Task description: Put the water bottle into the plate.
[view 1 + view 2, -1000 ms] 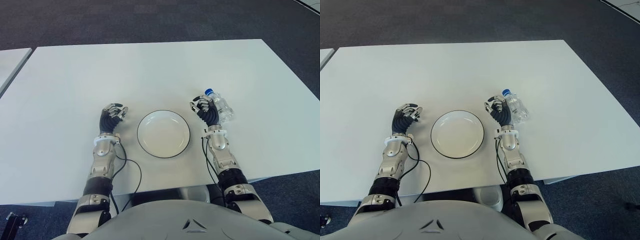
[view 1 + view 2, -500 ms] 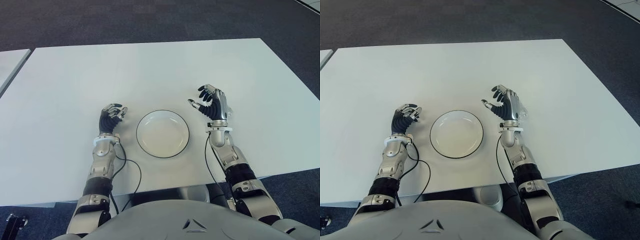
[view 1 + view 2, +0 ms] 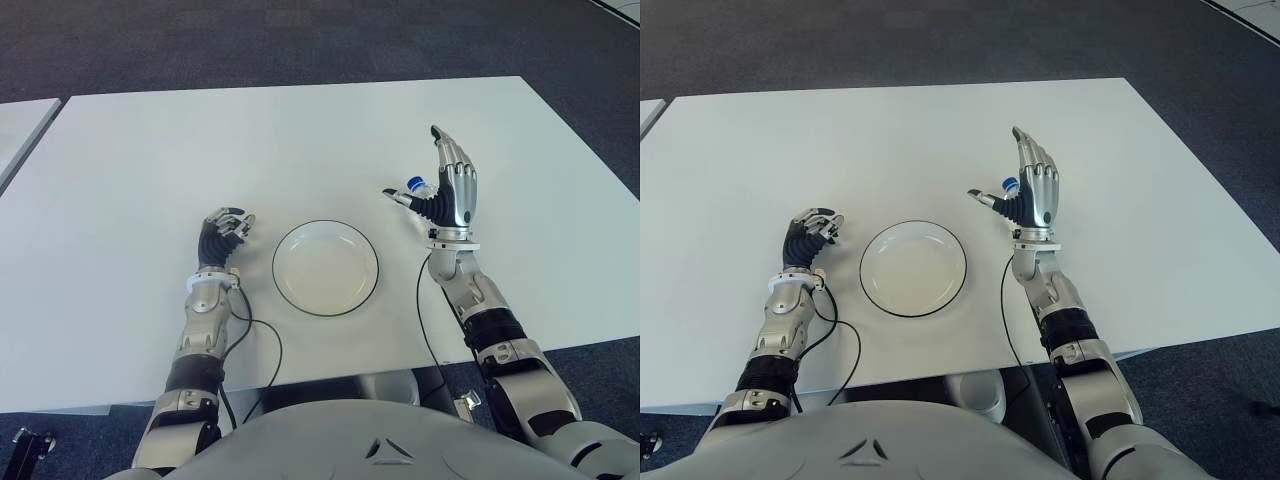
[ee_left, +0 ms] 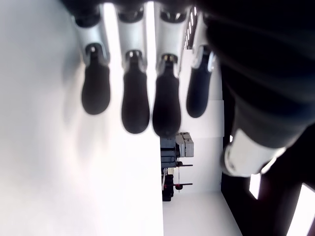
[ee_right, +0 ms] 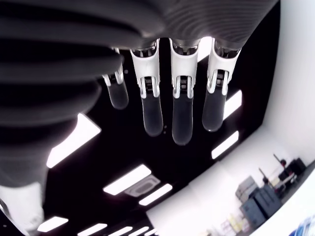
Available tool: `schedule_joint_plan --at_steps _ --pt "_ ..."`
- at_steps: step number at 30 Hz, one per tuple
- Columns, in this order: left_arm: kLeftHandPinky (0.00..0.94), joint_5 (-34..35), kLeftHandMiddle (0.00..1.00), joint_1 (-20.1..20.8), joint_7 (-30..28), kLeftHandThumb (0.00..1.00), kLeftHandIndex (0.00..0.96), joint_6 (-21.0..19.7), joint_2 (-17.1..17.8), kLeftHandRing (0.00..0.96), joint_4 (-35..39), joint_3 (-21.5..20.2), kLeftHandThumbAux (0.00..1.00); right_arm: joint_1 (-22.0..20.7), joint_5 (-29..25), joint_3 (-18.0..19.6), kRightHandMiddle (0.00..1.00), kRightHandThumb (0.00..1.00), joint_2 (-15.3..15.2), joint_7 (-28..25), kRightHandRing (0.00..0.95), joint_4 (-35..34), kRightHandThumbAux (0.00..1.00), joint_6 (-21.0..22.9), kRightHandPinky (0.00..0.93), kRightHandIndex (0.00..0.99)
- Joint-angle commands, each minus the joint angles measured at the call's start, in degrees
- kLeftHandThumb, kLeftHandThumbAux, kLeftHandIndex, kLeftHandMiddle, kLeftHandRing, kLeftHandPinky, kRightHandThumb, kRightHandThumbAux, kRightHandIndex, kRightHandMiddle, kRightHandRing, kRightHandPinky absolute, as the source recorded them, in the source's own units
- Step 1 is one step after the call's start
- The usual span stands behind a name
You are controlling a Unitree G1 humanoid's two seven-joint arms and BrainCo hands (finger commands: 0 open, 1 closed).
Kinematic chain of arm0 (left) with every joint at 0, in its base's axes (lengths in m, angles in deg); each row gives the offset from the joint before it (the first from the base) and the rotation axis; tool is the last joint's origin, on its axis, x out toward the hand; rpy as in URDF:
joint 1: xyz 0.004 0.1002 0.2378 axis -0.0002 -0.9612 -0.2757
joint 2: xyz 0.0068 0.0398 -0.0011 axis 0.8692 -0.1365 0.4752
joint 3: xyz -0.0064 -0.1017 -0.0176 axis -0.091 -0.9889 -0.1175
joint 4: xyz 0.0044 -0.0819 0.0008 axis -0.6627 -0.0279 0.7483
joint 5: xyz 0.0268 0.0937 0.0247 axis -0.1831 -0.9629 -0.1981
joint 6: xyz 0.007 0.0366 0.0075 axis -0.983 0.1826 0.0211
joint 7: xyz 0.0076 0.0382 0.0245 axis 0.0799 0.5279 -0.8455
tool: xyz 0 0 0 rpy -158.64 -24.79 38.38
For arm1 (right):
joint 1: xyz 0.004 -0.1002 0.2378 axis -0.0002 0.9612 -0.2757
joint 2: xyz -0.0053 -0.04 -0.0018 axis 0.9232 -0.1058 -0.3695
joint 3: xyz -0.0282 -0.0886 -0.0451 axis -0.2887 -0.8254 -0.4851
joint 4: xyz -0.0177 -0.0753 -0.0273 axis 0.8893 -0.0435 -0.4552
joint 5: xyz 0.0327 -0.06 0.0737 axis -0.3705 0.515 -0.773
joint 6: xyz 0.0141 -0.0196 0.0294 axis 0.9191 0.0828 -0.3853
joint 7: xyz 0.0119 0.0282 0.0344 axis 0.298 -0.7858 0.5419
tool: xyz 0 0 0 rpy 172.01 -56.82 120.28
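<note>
Nothing done: water bottle (image 3: 418, 186) sits at the empty plate's (image 3: 326, 268) two o'clock, behind the raised, spread, empty right hand (image 3: 449, 189).

The right hand (image 3: 452, 190) hides most of the water bottle (image 3: 417, 186) (only its blue cap shows).

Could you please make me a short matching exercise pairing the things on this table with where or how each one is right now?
Things:
1. right hand
2. left hand
3. plate
4. water bottle

States:
A. mostly hidden behind the raised hand, blue cap showing
B. empty, between the two hands
C. raised, fingers straight, holding nothing
D. fingers curled, left of the plate

Pairs: 1-C, 2-D, 3-B, 4-A
</note>
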State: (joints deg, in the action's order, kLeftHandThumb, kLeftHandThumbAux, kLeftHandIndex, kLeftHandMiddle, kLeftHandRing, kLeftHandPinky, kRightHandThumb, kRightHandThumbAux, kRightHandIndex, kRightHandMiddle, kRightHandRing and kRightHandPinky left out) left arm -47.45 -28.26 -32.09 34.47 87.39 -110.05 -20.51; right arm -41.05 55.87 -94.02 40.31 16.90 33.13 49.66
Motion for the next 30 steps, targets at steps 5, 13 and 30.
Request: schedule_joint_plan --at_steps 5,13,30 --pt "0.634 -0.1 0.662 -2.4 0.1 0.705 0.434 -3.4 -0.7 0.648 -2.5 0.4 0.716 -0.3 1.4 -1.2 0.0 0.414 1.2 1.9 0.0 0.3 0.421 8.7 0.0 0.0" --pt "0.642 -0.2 0.667 -2.5 -0.1 0.706 0.434 -3.2 -0.6 0.653 -2.2 0.6 0.716 0.5 0.6 -1.1 0.0 0.516 3.0 -2.7 0.0 -3.2 0.318 19.0 0.0 0.0" --pt "0.643 -0.5 0.671 -2.9 0.0 0.707 0.434 -3.9 -0.8 0.658 -1.2 0.7 0.716 0.5 2.4 -4.7 0.0 0.547 3.9 -20.9 0.0 -6.6 0.143 40.6 0.0 0.0"
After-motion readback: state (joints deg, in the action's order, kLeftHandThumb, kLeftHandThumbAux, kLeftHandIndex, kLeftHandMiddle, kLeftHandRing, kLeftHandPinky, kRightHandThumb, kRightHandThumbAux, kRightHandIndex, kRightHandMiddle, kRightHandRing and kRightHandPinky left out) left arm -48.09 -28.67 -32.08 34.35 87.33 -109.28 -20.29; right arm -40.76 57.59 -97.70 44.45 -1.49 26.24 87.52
